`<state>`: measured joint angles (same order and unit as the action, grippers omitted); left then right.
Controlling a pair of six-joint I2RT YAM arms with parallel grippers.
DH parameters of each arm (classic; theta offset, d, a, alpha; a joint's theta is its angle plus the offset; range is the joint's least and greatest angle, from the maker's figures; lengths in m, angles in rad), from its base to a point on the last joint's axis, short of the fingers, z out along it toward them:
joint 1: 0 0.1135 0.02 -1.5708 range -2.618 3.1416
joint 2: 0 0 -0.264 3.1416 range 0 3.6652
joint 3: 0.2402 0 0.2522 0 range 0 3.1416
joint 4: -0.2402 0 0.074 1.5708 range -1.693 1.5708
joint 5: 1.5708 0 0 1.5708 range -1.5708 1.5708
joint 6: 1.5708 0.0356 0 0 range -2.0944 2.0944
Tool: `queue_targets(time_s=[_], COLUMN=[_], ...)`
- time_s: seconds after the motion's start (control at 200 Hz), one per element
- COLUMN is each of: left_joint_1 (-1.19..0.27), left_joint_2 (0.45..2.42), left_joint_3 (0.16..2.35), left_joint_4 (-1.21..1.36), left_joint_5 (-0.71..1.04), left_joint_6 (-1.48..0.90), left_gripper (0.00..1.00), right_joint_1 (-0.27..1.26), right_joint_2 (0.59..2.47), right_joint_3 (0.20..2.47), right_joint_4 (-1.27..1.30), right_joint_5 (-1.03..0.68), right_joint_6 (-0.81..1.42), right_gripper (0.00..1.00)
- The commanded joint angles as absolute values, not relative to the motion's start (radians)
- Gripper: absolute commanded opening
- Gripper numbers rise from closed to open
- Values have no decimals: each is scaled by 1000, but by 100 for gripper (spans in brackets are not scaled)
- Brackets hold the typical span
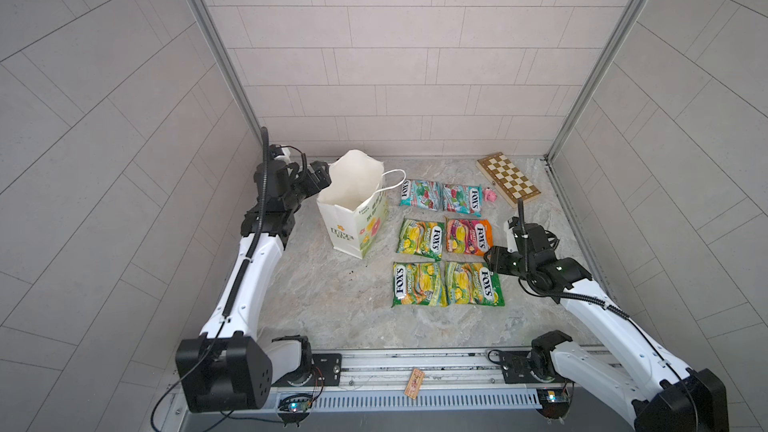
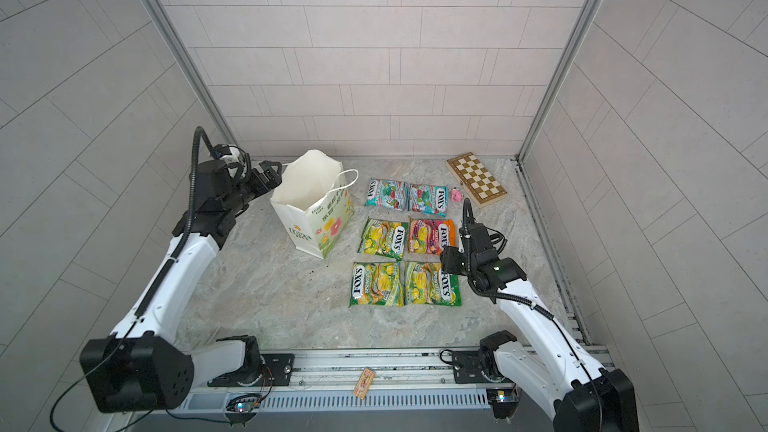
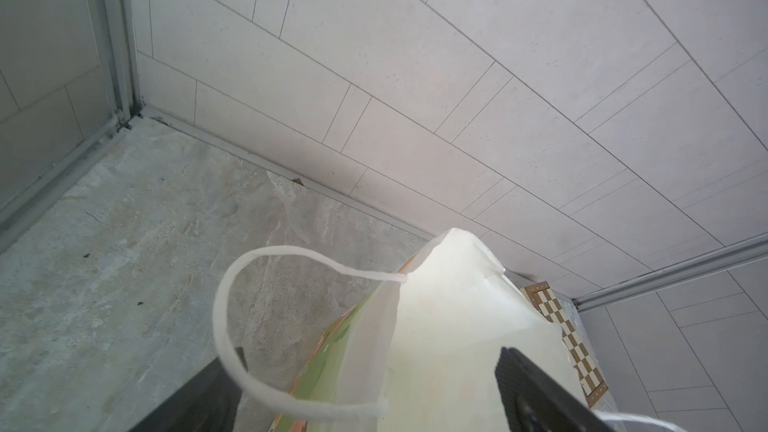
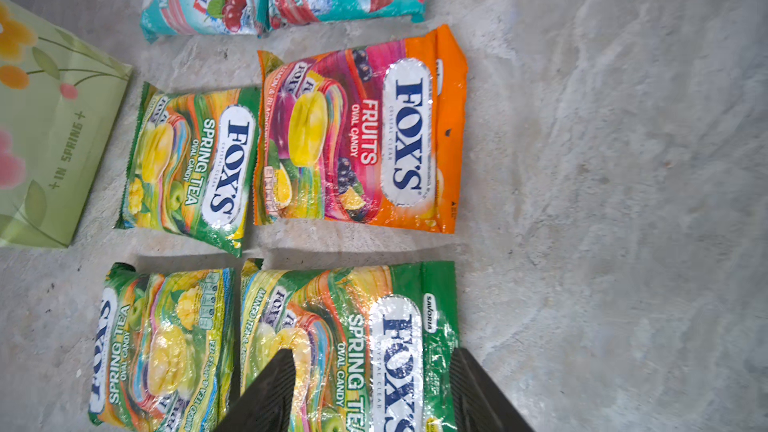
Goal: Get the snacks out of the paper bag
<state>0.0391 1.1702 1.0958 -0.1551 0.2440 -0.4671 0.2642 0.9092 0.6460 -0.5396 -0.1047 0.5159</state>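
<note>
Across the marble tabletop [image 1: 332,317], the left gripper [image 1: 318,176] is hanging wide open, empty, at the upright paper bag [image 1: 345,230] rim. Six snacks [image 1: 419,238] are lying in rows beside the bag. The right gripper [image 1: 492,261] is hovering part-open, holding nothing, over them. Unpacking is looking finished.

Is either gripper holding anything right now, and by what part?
Nothing is held. The left gripper stands open astride the rim of the paper bag; the right gripper is open above a green packet.
</note>
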Motion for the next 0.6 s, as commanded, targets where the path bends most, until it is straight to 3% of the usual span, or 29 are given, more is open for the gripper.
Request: queue_targets(time_s=[0.0,0.25,0.595], left_joint_1=[44,44,44], left_joint_2=[1099,910,784], left_joint_3=[1127,1007,736], left_joint_4=[-269,-467,-401], left_joint_5=[155,-213,-392], left_joint_6=[-394,-507,-640], left_gripper=[100,100,100], right_joint_1=[248,197,77], right_joint_2=[884,878,941], right_joint_3=[640,661,626], right_joint_4=[-570,-556,-339], right_joint_5=[30,287,459], right_joint_6=[506,485,464], right_gripper=[62,62,64])
